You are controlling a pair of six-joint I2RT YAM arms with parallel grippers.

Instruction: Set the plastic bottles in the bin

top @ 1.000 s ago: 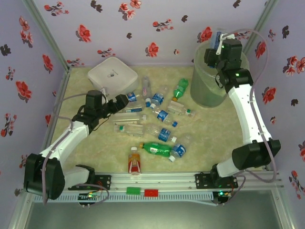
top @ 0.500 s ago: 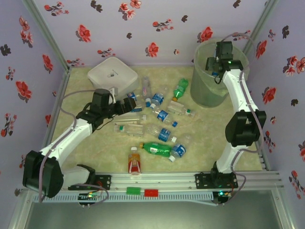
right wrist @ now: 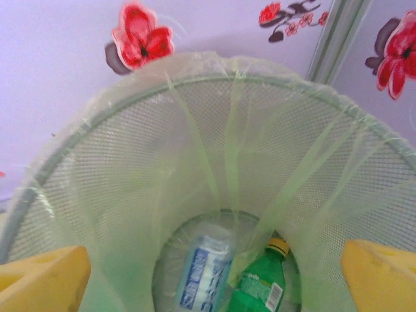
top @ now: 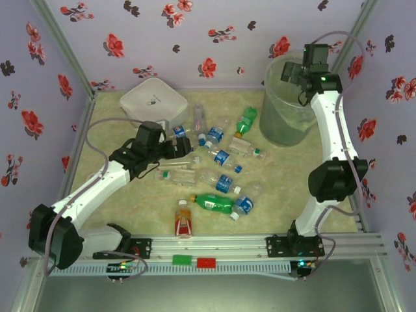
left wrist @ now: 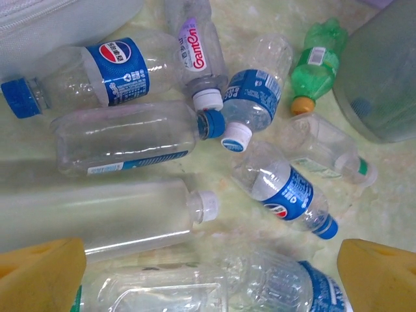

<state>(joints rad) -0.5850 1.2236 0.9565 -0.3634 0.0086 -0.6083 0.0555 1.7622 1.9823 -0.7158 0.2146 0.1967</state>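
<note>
Top external: bottles (top: 224, 159) lie scattered across the middle of the table (top: 286, 188), between a white box (top: 154, 102) and the bin (top: 286, 114) at the far right. The left gripper (top: 174, 148) hovers over the left edge of the heap. The right gripper (top: 294, 73) hangs above the bin's mouth.

Left wrist: the left gripper's yellow fingers (left wrist: 39, 273) stand wide apart and empty, with clear, blue-labelled bottles lying on their sides beneath and between them.

Right wrist: the right gripper's fingers (right wrist: 42, 279) are spread wide, holding nothing, above the open bin. A clear bottle (right wrist: 201, 273) and a green bottle (right wrist: 257, 286) lie at its bottom.
</note>
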